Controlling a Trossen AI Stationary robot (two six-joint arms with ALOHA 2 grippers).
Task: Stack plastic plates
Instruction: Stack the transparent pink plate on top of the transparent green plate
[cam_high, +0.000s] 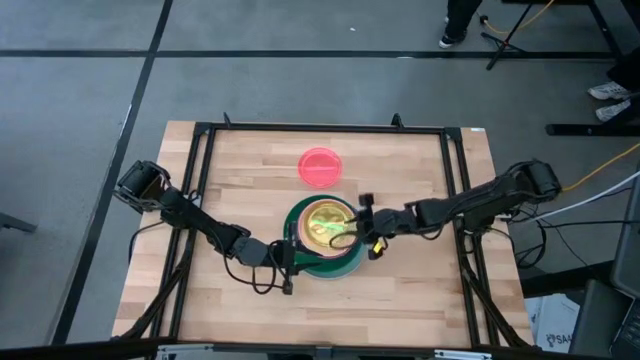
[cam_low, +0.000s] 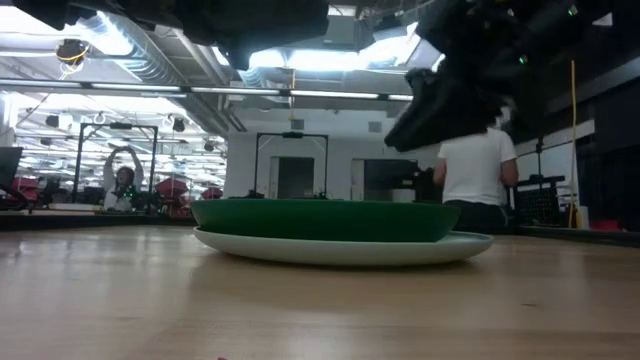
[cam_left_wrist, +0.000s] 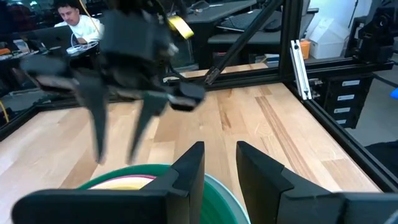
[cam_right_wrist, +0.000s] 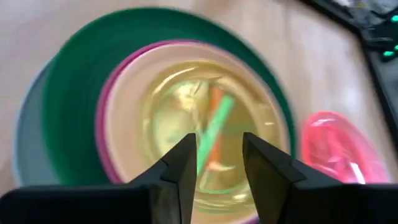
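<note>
A stack of plates (cam_high: 322, 236) sits at the table's middle. From the bottom up it is pale blue (cam_right_wrist: 26, 146), dark green (cam_right_wrist: 74, 93), magenta (cam_right_wrist: 104, 93) and peach (cam_right_wrist: 127, 106), topped by small translucent yellowish-green and orange plates (cam_right_wrist: 205, 112). In the low view the green plate (cam_low: 325, 220) rests on the pale one (cam_low: 340, 248). A small pink plate (cam_high: 320, 167) lies flat on the wood toward the far edge. My right gripper (cam_high: 358, 228) (cam_right_wrist: 219, 155) hovers open above the stack's right part, fingers pointing down (cam_left_wrist: 115, 158). My left gripper (cam_high: 289, 252) (cam_left_wrist: 219, 165) is open at the stack's near-left rim.
A black frame (cam_high: 455, 180) borders the table on the left, far and right sides. Bare wood (cam_high: 240, 170) lies around the stack. People and equipment stand in the room beyond the table (cam_low: 478, 170).
</note>
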